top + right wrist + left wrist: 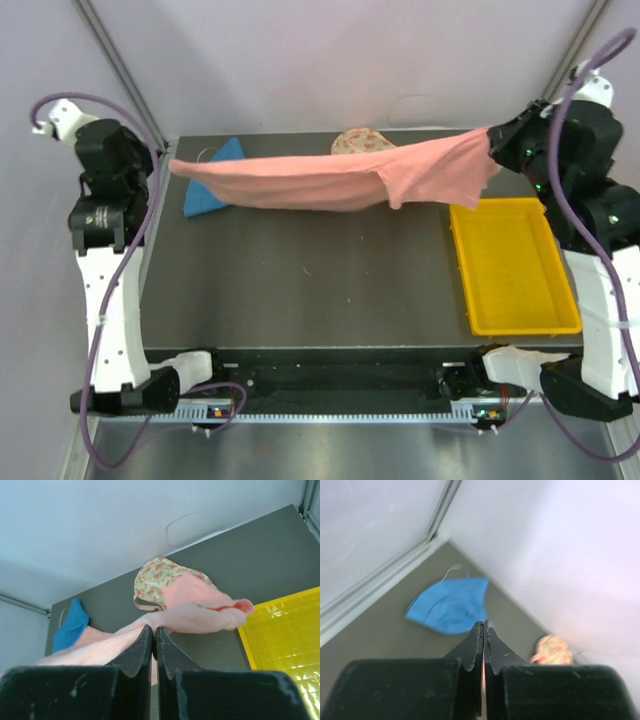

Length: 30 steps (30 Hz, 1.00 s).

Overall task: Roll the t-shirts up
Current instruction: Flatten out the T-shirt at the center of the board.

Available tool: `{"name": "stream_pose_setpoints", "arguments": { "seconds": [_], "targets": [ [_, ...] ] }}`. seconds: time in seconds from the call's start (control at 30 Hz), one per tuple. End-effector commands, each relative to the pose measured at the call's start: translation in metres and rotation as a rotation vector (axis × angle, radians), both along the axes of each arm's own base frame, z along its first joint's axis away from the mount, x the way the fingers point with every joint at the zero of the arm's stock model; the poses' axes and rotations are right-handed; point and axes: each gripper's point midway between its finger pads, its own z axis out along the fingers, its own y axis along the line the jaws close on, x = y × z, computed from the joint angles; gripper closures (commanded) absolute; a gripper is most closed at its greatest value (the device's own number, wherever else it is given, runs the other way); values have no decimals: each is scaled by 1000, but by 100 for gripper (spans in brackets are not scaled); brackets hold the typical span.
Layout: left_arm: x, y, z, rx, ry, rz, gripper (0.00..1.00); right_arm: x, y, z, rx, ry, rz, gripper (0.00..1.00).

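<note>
The salmon-pink t-shirt (330, 180) hangs stretched in the air between both grippers across the back of the table. My left gripper (168, 163) is shut on its left end; in the left wrist view only a thin pink sliver shows between the closed jaws (483, 625). My right gripper (492, 140) is shut on the right end, and pink cloth (200, 615) bunches past the closed jaws (153, 629). The blue hat lies at the back left and also shows in the left wrist view (449, 605). The cream floral hat lies bunched at the back middle.
A yellow tray (512, 265) stands at the right of the dark table (300, 290). White walls and metal frame posts close in the back and sides.
</note>
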Motion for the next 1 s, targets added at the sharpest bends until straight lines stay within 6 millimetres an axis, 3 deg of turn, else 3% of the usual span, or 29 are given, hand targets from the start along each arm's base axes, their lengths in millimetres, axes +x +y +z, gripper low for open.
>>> {"name": "stream_pose_setpoints", "arguments": {
  "seconds": [0.0, 0.17, 0.23, 0.27, 0.3, 0.33, 0.37, 0.4, 0.43, 0.47, 0.5, 0.53, 0.57, 0.67, 0.77, 0.83, 0.97],
  "targets": [
    [-50, -1, 91, 21, -221, 9, 100, -64, -19, 69, 46, -189, 15, 100],
    [-62, -20, 129, -49, -357, -75, 100, -96, -20, 94, 90, -277, 58, 100],
    [-52, -32, 114, -92, -312, -133, 100, -92, -13, 85, 91, -245, 91, 100],
    [-41, -36, 81, -122, -223, -145, 100, -88, -9, 78, 97, -222, 100, 100],
    [-45, -47, 61, -162, -183, -193, 100, -85, -3, 73, 103, -210, 127, 100],
    [-41, -58, 49, -187, -184, -248, 100, -78, 1, 54, 99, -168, 134, 100],
    [-31, -67, -15, -236, -50, -288, 100, -76, 3, 47, 106, -157, 141, 100],
    [-44, -90, -36, -298, -10, -391, 100, -74, 4, 39, 105, -145, 142, 100],
    [-43, -107, -53, -332, -1, -469, 100, -70, 6, 24, 102, -120, 140, 100],
    [-53, -118, -109, -375, 106, -497, 100, -67, 6, 17, 95, -103, 140, 100],
    [-60, -127, -131, -407, 144, -517, 99, -65, 7, 10, 88, -89, 139, 100],
    [-70, -153, -150, -420, 179, -599, 96, -60, 8, -2, 78, -59, 136, 100],
    [-76, -166, -181, -431, 195, -632, 92, -59, 6, -6, 66, -54, 130, 100],
    [-96, -218, -225, -426, 253, -745, 79, -51, 1, -23, 36, -23, 98, 100],
    [-110, -263, -256, -344, 333, -830, 77, -47, -6, -29, 6, -5, 59, 100],
    [-123, -298, -263, -274, 362, -923, 76, -46, -10, -29, -5, -5, 39, 100],
    [-123, -363, -284, -144, 448, -1010, 71, -47, -13, -30, -15, 3, 27, 100]
  ]
}}
